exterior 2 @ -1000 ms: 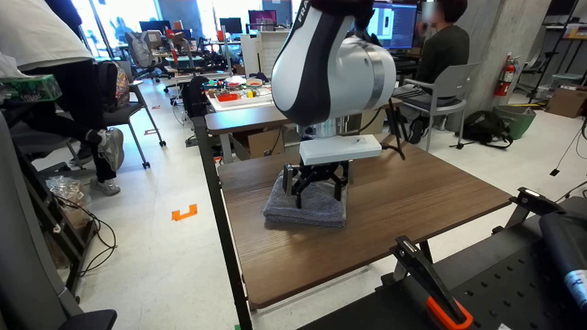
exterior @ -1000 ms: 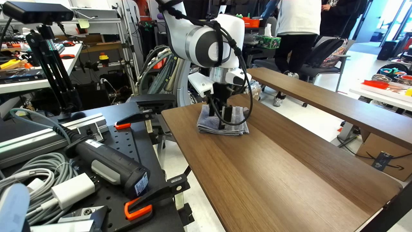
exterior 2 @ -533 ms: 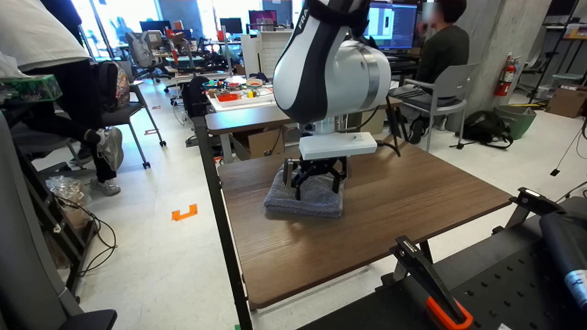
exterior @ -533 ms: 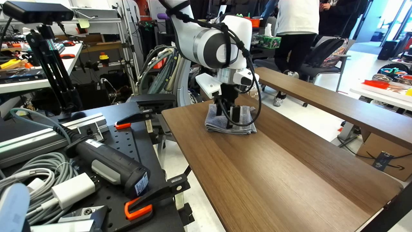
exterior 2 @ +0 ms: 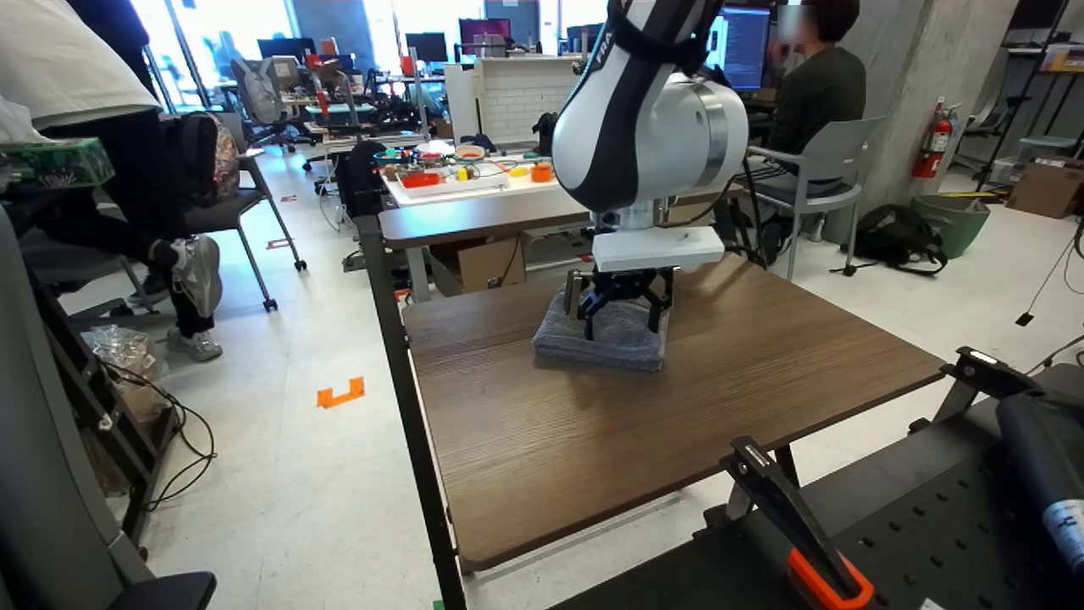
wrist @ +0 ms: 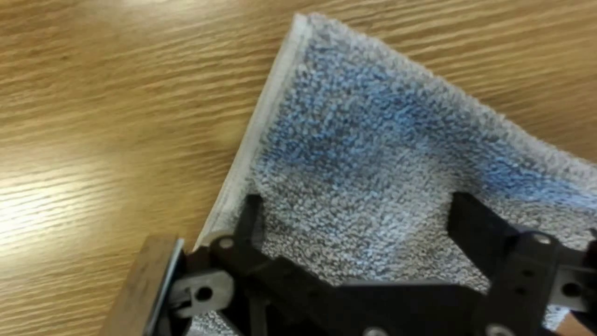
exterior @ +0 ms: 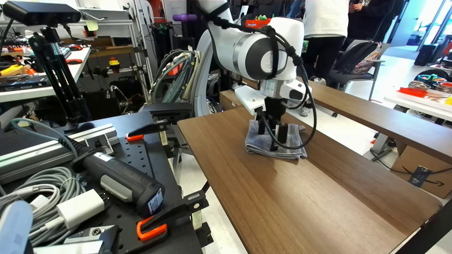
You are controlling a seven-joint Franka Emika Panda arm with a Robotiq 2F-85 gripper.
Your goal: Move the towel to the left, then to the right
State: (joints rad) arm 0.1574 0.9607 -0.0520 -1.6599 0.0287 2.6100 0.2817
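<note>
In an exterior view, the folded grey towel (exterior: 293, 137) lies near the eleven o'clock end of the brown table (exterior: 282, 197), beneath the gripper (exterior: 267, 140). In an exterior view, the gripper (exterior 2: 621, 333) stands tips-down at the towel; a black-and-orange clamp (exterior 2: 788, 517) sits between four and five o'clock of it. In the wrist view, the fingers (wrist: 475, 228) stand wide apart over the towel, whose corner points to twelve o'clock.

1. No words or numbers legible.
2. Cardboard box (exterior: 406, 161), right of table (exterior: 317, 197) in an exterior view: printed curved arrow (exterior: 437, 183); dark label (exterior: 419, 176) across it, print too small.
3. Dark handheld tool (exterior: 139, 187), left of table: white label (exterior: 155, 201), print too small.
4. Arm (exterior 2: 669, 140), above table in an exterior view: lettering blurred.
5. Monitor (exterior 2: 745, 51), beyond table: screen text too small.
</note>
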